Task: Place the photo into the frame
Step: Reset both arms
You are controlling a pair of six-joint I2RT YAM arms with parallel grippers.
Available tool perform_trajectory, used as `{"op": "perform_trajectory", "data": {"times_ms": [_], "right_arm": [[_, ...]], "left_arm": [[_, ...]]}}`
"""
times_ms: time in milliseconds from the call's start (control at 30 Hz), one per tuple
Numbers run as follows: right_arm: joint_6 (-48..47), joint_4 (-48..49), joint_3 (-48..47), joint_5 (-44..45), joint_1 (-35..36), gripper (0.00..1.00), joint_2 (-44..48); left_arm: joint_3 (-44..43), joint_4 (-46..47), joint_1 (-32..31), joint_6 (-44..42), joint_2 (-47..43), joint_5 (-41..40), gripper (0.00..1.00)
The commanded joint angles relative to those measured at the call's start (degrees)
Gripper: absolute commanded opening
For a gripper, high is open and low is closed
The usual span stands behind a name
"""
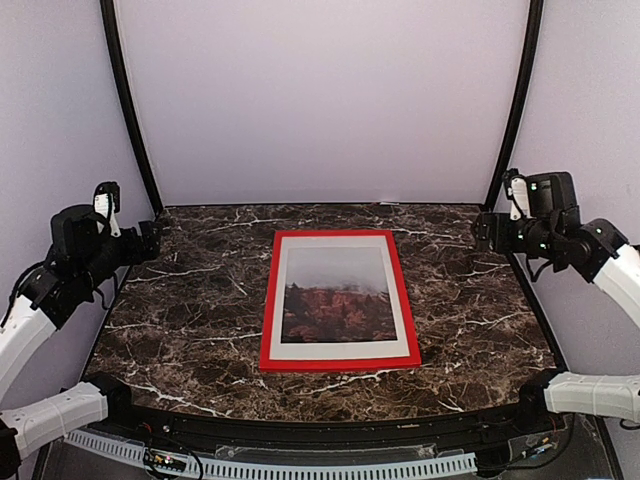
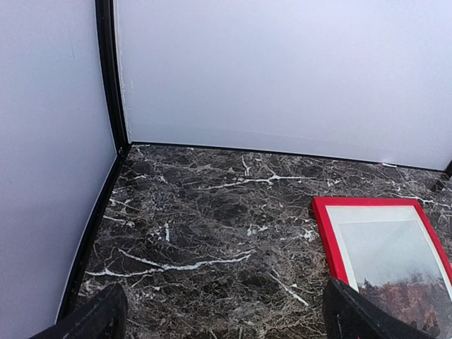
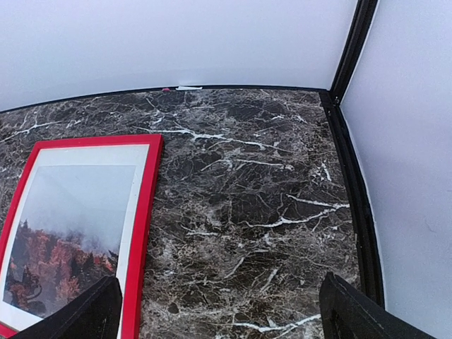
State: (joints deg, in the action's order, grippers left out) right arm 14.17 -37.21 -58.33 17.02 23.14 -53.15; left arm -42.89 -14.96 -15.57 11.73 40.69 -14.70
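Note:
The red frame (image 1: 268, 330) lies flat, face up, in the middle of the dark marble table (image 1: 180, 320). Inside it the photo (image 1: 337, 295) shows grey mist over red-orange trees, with a white border round it. My left gripper (image 1: 150, 240) hangs above the table's left edge, open and empty, well clear of the frame. My right gripper (image 1: 485, 232) hangs open and empty over the right edge. In the left wrist view the left gripper (image 2: 224, 311) spans bare marble, with the frame (image 2: 325, 233) to its right. In the right wrist view the right gripper (image 3: 220, 304) also spans marble, the frame (image 3: 145, 212) and photo (image 3: 70, 226) at its left.
White walls close the table in at the back and on both sides. Black curved posts (image 1: 125, 100) (image 1: 520, 100) rise at the two back corners. A white cable chain (image 1: 330, 465) runs along the near edge between the arm bases.

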Motion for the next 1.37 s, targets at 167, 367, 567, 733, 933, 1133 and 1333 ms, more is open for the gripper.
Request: {"op": "perform_trajectory", "data": {"times_ms": [167, 367, 567, 733, 933, 1133, 1333], "right_arm": [[-2.2, 6.5, 3.9, 0.5, -0.1, 0.99, 3.8], [-2.1, 7.3, 4.5, 0.1, -0.1, 0.99, 3.6], [-2.2, 8.4, 6.4, 0.7, -0.1, 0.99, 4.9], [-2.2, 9.0, 7.0, 0.6, -0.1, 0.99, 5.1], [-2.0, 9.4, 7.3, 0.0, -0.1, 0.99, 4.6], [-1.5, 9.5, 7.7, -0.2, -0.1, 0.99, 4.8], [-1.5, 9.7, 8.1, -0.8, -0.1, 0.99, 5.0]], "left_arm": [[3.2, 3.8, 0.4, -3.8, -4.4, 3.7, 0.99], [3.6, 4.0, 0.4, -3.6, -3.4, 5.3, 0.99], [3.4, 3.3, 0.4, -3.4, -2.7, 6.8, 0.99], [3.3, 3.5, 0.4, -3.2, -2.3, 7.6, 0.99], [3.2, 3.6, 0.4, -3.1, -1.6, 8.0, 0.99], [3.2, 3.5, 0.4, -3.0, -1.5, 8.4, 0.99], [3.2, 3.5, 0.4, -3.0, -1.4, 8.5, 0.99]]}}
